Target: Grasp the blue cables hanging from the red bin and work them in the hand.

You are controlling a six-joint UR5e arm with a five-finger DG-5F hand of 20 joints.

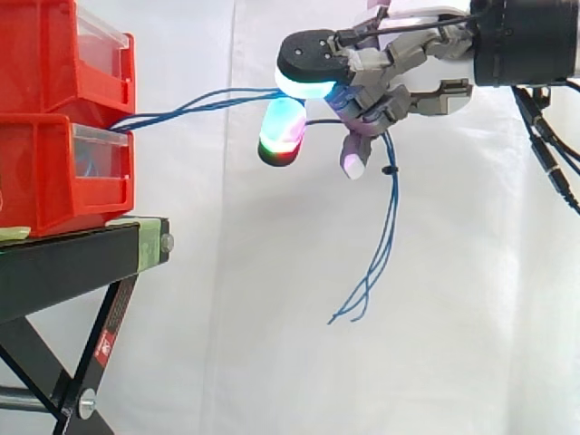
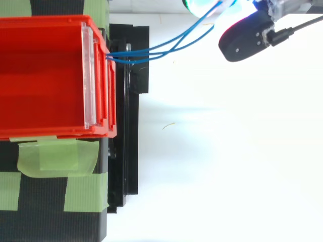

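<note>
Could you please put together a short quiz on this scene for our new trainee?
1. Fill the gap: ___ red bins are stacked on the black stand.
2. True or false: the hand has its fingers curled round the blue cables.
3. Where are the cables' loose ends? A: lying on the stand. B: dangling in the air below the hand. C: tucked back into a bin.
Key: 1 two; 2 true; 3 B.
</note>
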